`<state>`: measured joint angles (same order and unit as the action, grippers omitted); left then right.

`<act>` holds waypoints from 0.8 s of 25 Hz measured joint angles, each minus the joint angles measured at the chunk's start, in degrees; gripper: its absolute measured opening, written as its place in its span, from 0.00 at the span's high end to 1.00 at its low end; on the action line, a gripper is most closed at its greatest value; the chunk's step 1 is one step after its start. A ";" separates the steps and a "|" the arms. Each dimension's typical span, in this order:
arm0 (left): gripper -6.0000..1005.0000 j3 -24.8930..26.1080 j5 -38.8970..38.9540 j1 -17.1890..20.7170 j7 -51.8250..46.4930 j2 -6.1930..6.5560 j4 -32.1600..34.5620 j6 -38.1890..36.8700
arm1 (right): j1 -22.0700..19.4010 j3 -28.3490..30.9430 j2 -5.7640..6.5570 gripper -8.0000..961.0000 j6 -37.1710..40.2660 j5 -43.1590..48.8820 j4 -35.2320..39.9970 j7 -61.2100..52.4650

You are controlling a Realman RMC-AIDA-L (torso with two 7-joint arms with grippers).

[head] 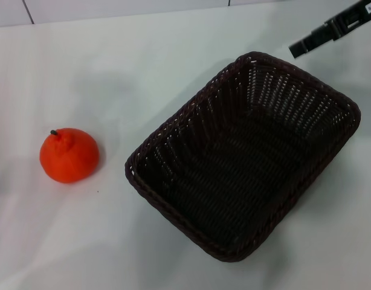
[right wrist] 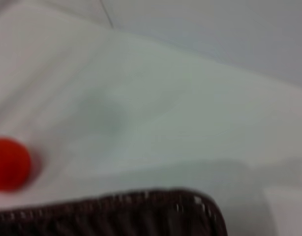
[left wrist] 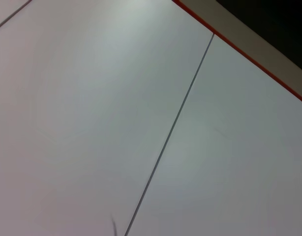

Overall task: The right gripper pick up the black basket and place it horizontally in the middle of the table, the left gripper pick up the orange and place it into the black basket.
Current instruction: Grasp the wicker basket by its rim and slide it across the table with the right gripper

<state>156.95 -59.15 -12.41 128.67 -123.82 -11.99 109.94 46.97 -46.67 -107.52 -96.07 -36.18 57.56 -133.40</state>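
The black basket [head: 246,157] stands upright and empty on the white table [head: 143,72], right of the middle, its long side running diagonally. The orange [head: 69,155] sits on the table to its left, about a hand's width away, stem up. My right gripper [head: 299,48] hangs at the far right, just beyond the basket's far corner, apart from it and holding nothing. In the right wrist view the basket's rim [right wrist: 116,209] and the orange [right wrist: 8,164] show. My left gripper is out of view; the left wrist view holds none of the task's things.
The left wrist view shows only a white panelled surface [left wrist: 92,123] with a thin seam and a red-edged border [left wrist: 249,54]. A wall edge runs along the table's far side [head: 113,9].
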 joint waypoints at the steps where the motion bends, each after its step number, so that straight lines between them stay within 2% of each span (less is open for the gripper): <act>1: 0.18 0.01 0.00 -0.02 0.08 0.03 -0.03 -0.02 | 0.30 -0.18 -0.23 0.14 -0.42 1.34 -0.08 -0.11; 8: 0.18 0.03 0.00 -0.36 0.49 0.07 -0.67 -0.64 | 0.99 -1.81 -2.71 0.18 0.26 8.68 -0.55 0.27; 12: 0.18 0.03 0.00 -0.45 0.52 0.07 -0.74 -0.79 | 1.10 -3.99 -4.02 0.20 2.82 11.60 -3.43 0.91; 20: 0.18 0.03 0.00 -0.98 0.51 0.07 -1.34 -1.43 | 1.44 -3.92 -4.12 0.24 4.81 11.95 -7.78 2.91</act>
<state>156.98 -59.15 -13.39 129.18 -123.75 -13.33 108.51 48.41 -50.59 -111.64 -91.26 -24.23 49.78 -130.49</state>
